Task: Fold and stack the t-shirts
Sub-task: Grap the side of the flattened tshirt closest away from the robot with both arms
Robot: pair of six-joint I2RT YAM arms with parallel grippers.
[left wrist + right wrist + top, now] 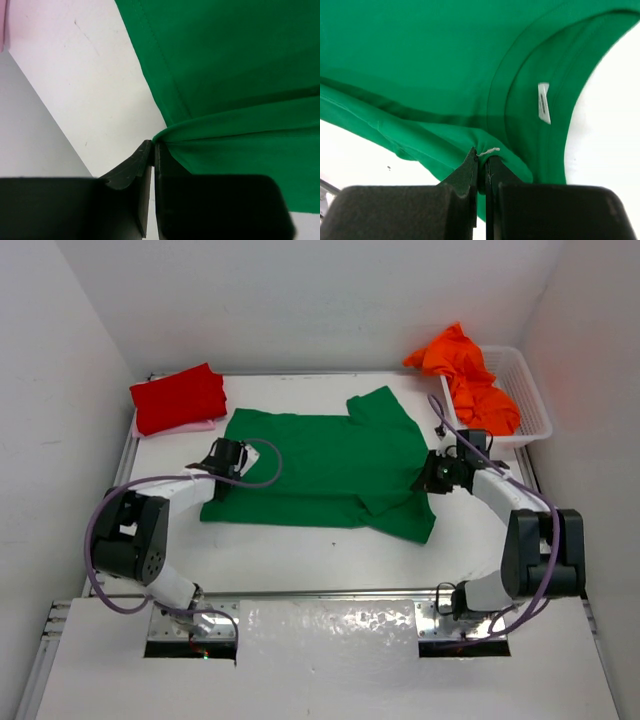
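Green t-shirt [320, 465] lies spread at the centre of the top view, left gripper [222, 462] at its left edge, right gripper [432, 475] at its right edge; red t-shirt [178, 397] is at upper left, orange t-shirt [470, 380] in the basket [535, 405] at upper right. Left wrist view: jaws pinched together on the green cloth's edge, lower centre. Right wrist view: jaws clamped on a bunched green fold, lower centre.

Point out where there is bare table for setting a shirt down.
Free: the table strip between the green cloth t-shirt and the near edge; the far strip between the red folded t-shirt and the white mesh basket. Crowded: the centre, both far corners.
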